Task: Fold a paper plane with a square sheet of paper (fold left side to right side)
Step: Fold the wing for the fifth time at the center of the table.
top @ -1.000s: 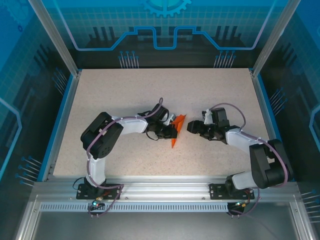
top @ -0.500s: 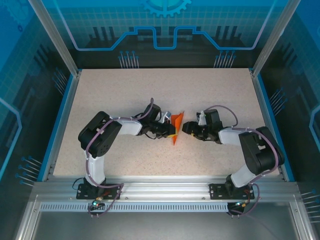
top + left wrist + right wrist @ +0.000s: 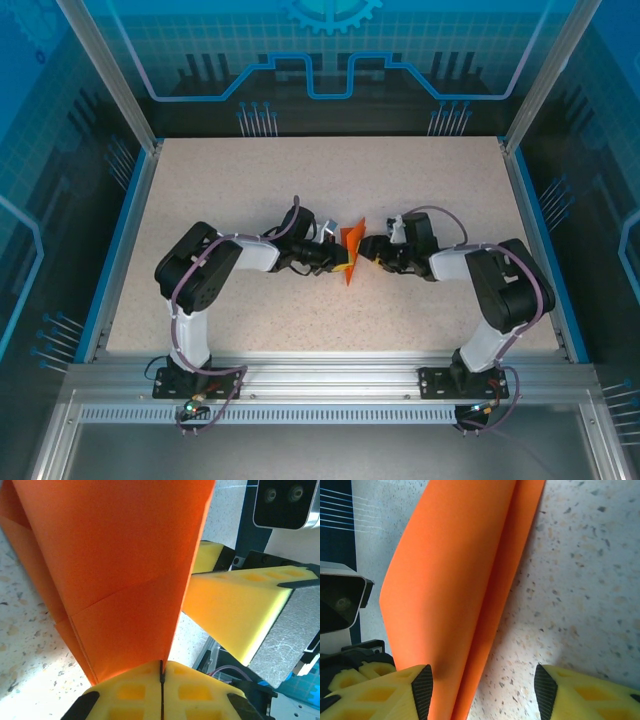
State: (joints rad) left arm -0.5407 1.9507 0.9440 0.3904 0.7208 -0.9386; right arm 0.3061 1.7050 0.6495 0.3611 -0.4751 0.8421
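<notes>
The orange sheet of paper (image 3: 350, 247), folded into a slim pointed paper plane shape, stands up off the table at mid-table. My left gripper (image 3: 337, 259) is shut on its lower edge; in the left wrist view the creased paper (image 3: 120, 565) rises from between the closed yellow pads (image 3: 161, 672). My right gripper (image 3: 369, 250) is open just to the right of the paper. In the right wrist view its left finger (image 3: 422, 690) touches the orange fold (image 3: 455, 580), while the right finger (image 3: 545, 690) is over bare table.
The speckled table (image 3: 420, 180) is bordered by a blue rim and the frame posts of the enclosure. Both arm bases sit at the near edge. The right gripper's yellow finger (image 3: 240, 610) is close beside the paper in the left wrist view.
My right gripper has moved left up to the paper and its jaws have narrowed somewhat. The left gripper has shifted slightly back and left, still holding the paper.
</notes>
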